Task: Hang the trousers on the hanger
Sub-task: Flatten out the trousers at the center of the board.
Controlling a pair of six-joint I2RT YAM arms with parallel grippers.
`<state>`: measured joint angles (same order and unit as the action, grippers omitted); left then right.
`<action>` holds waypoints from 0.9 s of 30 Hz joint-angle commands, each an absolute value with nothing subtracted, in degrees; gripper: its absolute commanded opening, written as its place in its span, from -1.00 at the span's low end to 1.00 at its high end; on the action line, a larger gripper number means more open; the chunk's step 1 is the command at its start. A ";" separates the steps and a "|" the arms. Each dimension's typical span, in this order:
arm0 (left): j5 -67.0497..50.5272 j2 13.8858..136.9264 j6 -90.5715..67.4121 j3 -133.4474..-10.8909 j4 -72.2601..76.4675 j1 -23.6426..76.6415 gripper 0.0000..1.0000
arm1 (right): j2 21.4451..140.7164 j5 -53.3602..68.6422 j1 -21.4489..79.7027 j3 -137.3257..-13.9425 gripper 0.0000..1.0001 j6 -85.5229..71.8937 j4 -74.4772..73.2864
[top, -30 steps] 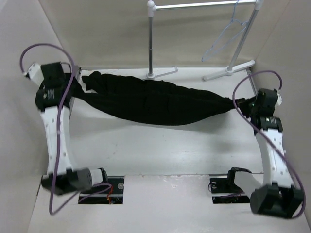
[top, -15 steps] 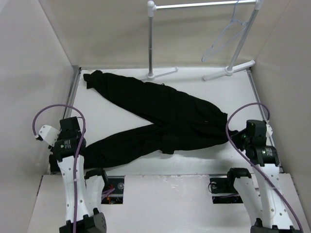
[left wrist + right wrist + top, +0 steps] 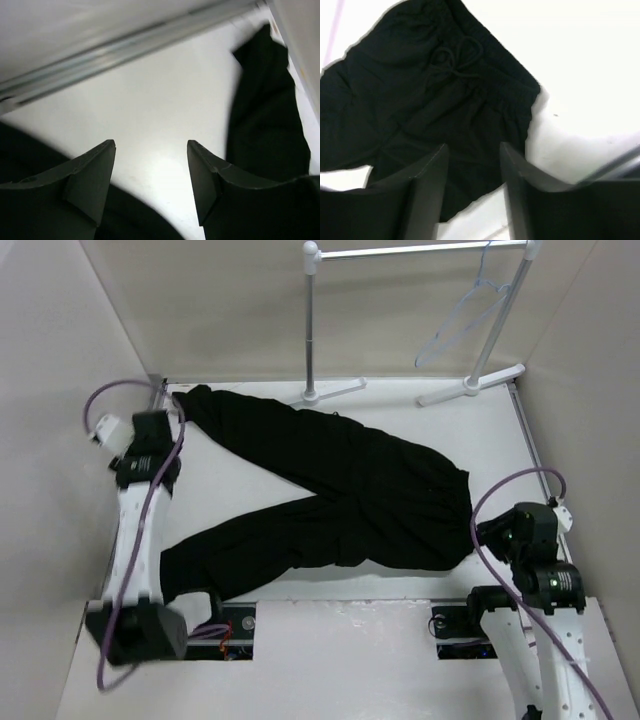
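Note:
The black trousers (image 3: 340,490) lie flat on the white table in a sideways V. The waist is at the right, one leg runs to the far left corner and the other to the near left. My left gripper (image 3: 166,426) hovers beside the far leg's end, open and holding nothing. In the left wrist view, bare table shows between its fingertips (image 3: 150,150) and black fabric (image 3: 265,120) lies to the right. My right gripper (image 3: 487,535) is open just off the waist. Its wrist view looks down on the drawstring waistband (image 3: 455,65). The pale hanger (image 3: 462,315) hangs on the rail at the far right.
A white garment rack (image 3: 312,325) stands at the back, its feet (image 3: 470,382) on the table's far edge. Beige walls close in the left, right and back. A metal rail (image 3: 125,47) runs along the table's left edge, close to the left gripper.
Both grippers have opened and let go of the trousers, which now rest flat. My left arm swung from the near leg's end to the far left corner. The right gripper moved down and toward the near side.

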<state>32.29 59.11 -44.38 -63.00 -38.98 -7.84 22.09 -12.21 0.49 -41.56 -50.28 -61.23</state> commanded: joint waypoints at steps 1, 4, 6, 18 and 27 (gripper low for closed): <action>20.94 76.06 -40.79 -67.13 -23.93 -5.41 0.11 | 27.83 -8.11 3.02 -41.23 -0.34 -47.56 -49.34; 15.14 90.21 -39.29 -76.51 -18.21 -6.98 0.09 | 34.35 -2.38 4.78 -40.96 -0.75 -47.20 -42.30; 10.66 100.58 -38.85 -85.47 -16.35 -8.91 0.05 | 36.20 -1.32 6.63 -40.61 -0.74 -47.55 -38.42; 8.97 136.74 -35.86 -125.32 -19.51 -13.93 0.03 | 44.81 -4.30 10.41 -41.22 -0.44 -49.04 -34.63; 7.12 145.19 -35.68 -134.29 -17.14 -13.49 -0.06 | 50.80 -6.06 17.44 -42.71 -0.44 -50.36 -34.01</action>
<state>7.68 144.42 -36.53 -130.41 -18.74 -13.93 50.70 -4.36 16.12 -40.56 -49.19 -36.93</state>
